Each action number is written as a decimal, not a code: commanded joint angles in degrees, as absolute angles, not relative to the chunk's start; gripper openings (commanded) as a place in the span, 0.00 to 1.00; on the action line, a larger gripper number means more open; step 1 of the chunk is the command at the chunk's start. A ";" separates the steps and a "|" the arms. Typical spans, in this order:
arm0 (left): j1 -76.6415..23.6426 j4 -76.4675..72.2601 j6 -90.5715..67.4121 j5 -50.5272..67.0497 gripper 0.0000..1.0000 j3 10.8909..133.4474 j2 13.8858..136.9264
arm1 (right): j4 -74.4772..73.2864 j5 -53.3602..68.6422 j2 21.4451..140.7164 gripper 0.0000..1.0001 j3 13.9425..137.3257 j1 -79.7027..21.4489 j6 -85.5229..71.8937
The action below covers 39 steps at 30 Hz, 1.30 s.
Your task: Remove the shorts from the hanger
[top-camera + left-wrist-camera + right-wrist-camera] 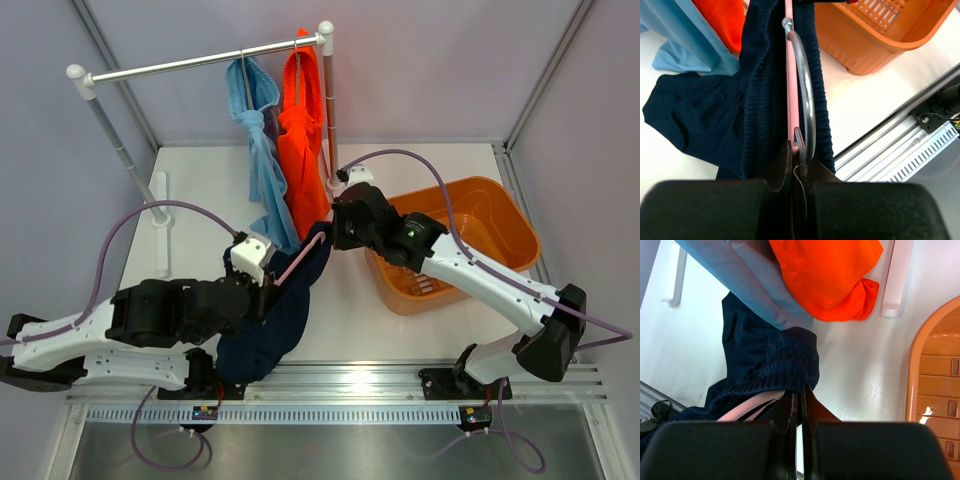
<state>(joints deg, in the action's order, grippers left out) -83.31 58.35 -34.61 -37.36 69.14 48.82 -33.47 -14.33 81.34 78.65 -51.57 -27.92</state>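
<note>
The white-shelled left arm (90,345) and its twin, the right arm (480,275), carry bulky black joint housings. A thin purple cable (130,222) arcs off each. A small green light (409,232) glows on the right forearm. Matte black fingers (782,167) tip both wrists.

Pink hanger (789,85); navy shorts (270,325), light blue shorts (262,160), orange shorts (303,140); orange basket (490,215).

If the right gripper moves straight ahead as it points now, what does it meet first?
Most likely the dark navy fabric shorts, whose gathered waistband lies at the tips of the right gripper; depth beyond is unclear.
</note>
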 commanded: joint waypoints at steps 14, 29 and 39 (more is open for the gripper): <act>-84.64 28.07 -23.91 -40.07 0.00 60.56 38.58 | -30.50 -11.08 77.70 0.00 76.91 -50.09 -27.60; -84.64 7.49 -14.60 -46.05 0.00 56.70 37.27 | -32.34 -13.53 76.47 0.00 80.59 -59.58 -27.86; -84.38 -18.14 -0.54 -60.36 0.00 54.58 41.30 | -36.91 -19.60 75.15 0.00 86.73 -72.77 -29.18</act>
<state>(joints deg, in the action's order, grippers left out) -84.33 -0.05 -6.74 -51.94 53.58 40.07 -35.62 -15.62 77.25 82.02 -70.39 -28.47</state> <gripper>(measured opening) 0.035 0.029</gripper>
